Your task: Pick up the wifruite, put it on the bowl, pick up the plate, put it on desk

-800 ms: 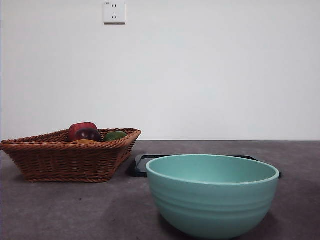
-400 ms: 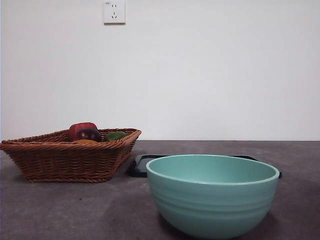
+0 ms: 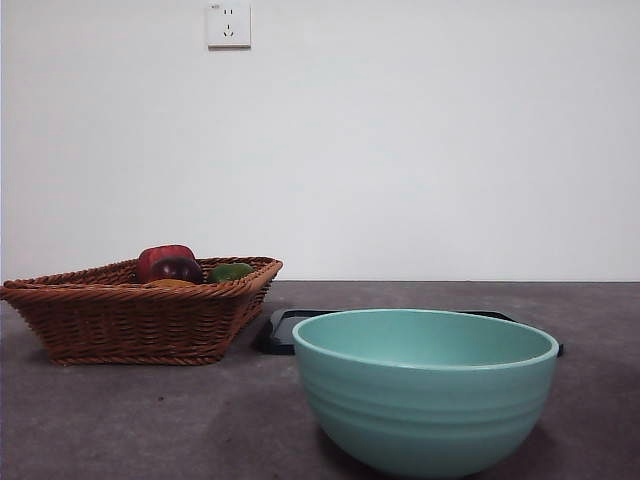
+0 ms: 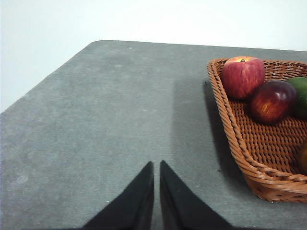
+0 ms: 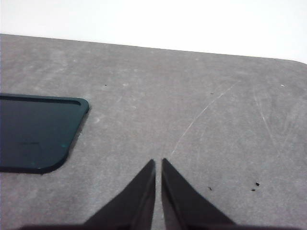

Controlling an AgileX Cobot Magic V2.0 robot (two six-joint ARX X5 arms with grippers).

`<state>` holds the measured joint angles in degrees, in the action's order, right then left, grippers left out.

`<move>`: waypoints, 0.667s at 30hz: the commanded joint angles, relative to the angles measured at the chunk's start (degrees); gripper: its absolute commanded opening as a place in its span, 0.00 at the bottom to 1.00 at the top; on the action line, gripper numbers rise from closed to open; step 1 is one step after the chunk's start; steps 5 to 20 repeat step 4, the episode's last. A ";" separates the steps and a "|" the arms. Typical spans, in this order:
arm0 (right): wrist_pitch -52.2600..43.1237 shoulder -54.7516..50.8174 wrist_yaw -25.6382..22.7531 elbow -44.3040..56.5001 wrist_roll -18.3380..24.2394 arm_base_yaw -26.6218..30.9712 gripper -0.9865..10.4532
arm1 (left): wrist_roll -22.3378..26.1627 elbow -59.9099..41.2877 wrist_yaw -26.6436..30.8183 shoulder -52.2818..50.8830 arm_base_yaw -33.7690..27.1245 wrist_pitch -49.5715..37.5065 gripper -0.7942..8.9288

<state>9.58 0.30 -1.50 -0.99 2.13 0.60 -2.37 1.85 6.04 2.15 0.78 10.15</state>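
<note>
Wifruite [image 3: 170, 284] in basket [image 3: 120, 325], grey desk [image 3: 150, 420]

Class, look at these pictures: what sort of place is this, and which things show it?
Probably an indoor test bench: a dark grey matte desk against a bare white wall with a socket, holding a wicker basket of fruit and a teal ceramic bowl.

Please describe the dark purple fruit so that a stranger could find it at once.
Look at the woven basket on the desk. The dark purple fruit lies inside it, between a red apple and a green fruit. Its deep, glossy, plum-like skin is the darkest there.
</note>
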 commanded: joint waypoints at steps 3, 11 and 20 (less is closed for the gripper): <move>-0.61 -0.07 -0.04 0.37 -0.02 0.07 0.10 | 0.63 -1.16 0.00 -0.11 0.04 0.48 0.10; -0.61 -0.09 -0.04 0.35 -0.02 0.07 0.10 | 0.63 -1.16 0.00 -0.11 0.04 0.48 0.10; -0.61 -0.09 -0.04 0.35 -0.02 0.07 0.10 | 0.63 -1.16 0.00 -0.11 0.04 0.48 0.10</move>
